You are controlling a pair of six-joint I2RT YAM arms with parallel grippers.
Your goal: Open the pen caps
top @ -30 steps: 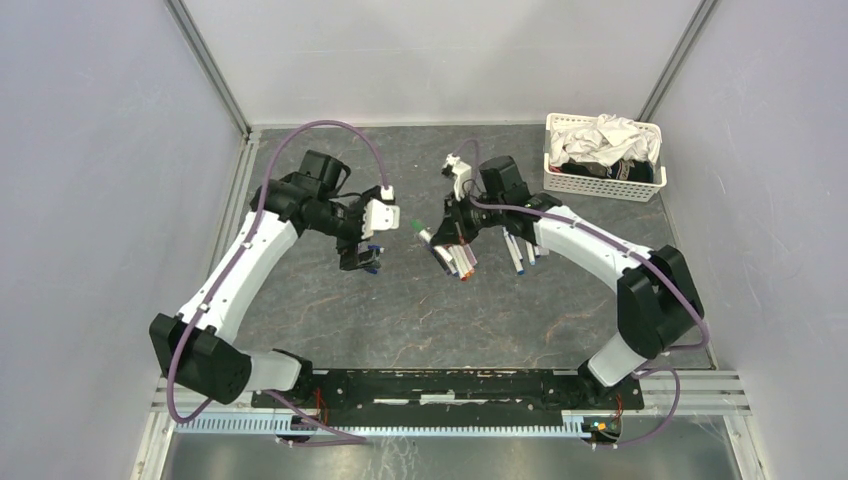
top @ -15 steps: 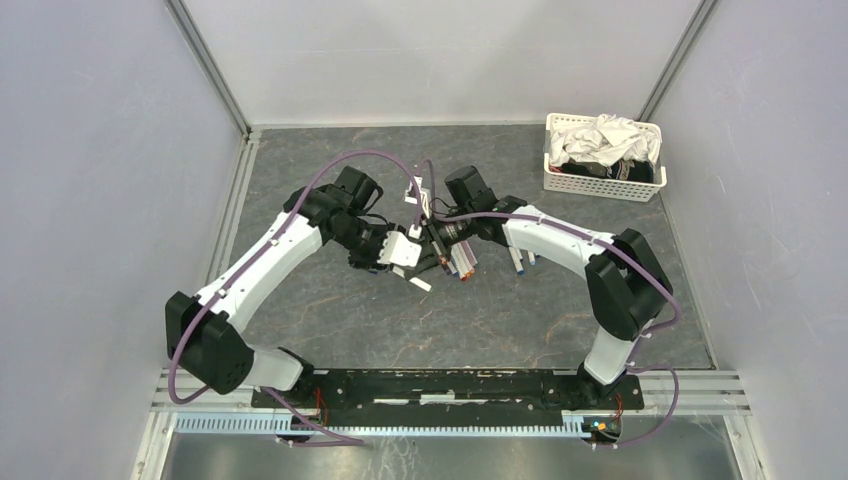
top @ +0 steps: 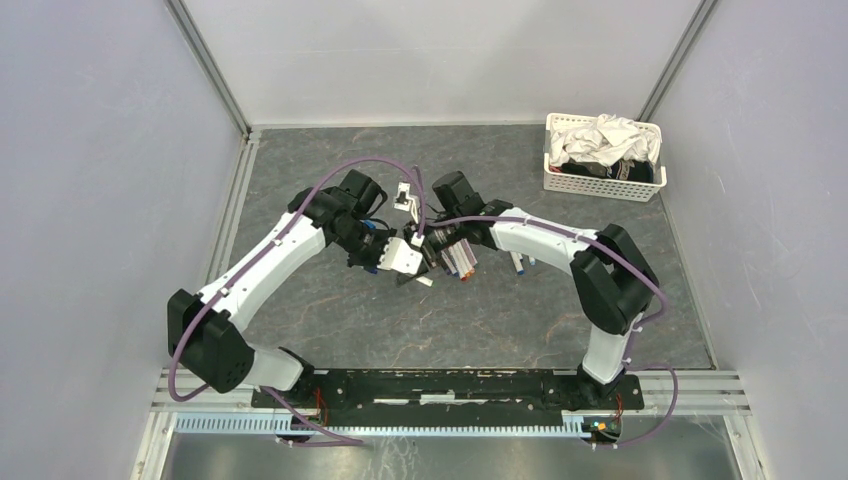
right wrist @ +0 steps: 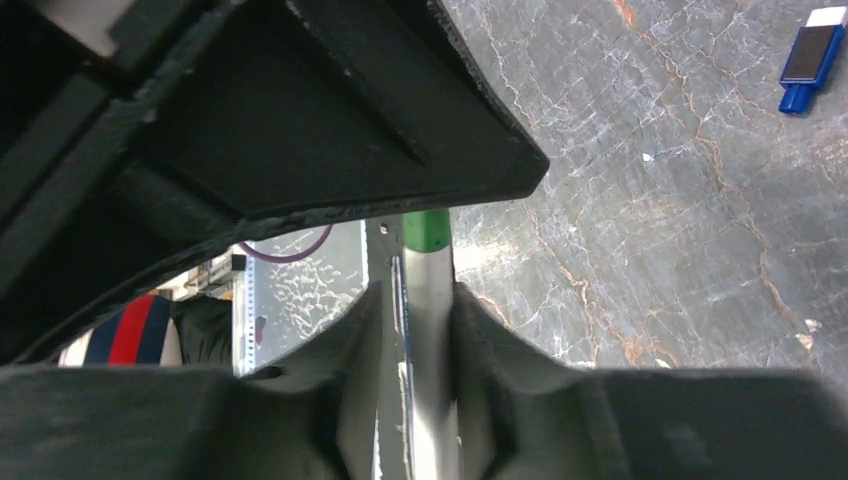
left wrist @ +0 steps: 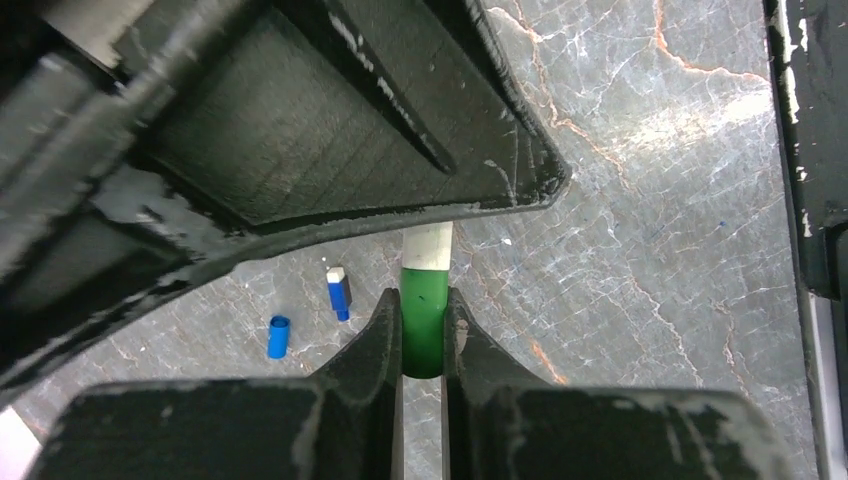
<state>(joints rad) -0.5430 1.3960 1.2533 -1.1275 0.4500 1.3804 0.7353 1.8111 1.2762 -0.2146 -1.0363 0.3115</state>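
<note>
Overhead: both arms reach inward and meet over the middle of the grey veined worktop (top: 330, 310).

Left of the meeting point, left wrist view: a loose blue cap (left wrist: 278, 337) lies on the stone. Just beside it, not touching, is a short blue piece with a white end (left wrist: 338, 291).

Left pincer (left wrist: 423, 302): jaws drawn in to a narrow slot and clamped on the green cap (left wrist: 424, 325), one finger on each side. The cap is held off the worktop.

Pen (right wrist: 431, 330): its white barrel runs straight on from the green cap. No gap shows at the joint in either wrist view, so the cap reads as still seated.

Right pincer (right wrist: 415, 295): jaws closing around the barrel just behind the cap, not yet clamped on it. It faces the left pincer, nearly nose to nose.

Just right of the pincers: a cluster of pens (top: 459, 262) lying side by side, red and blue ends showing. A smaller group (top: 520, 262) lies near the right forearm.

Far right corner: white mesh basket (top: 600, 187) with crumpled cloth (top: 600, 135) inside, well apart from the pens.
</note>
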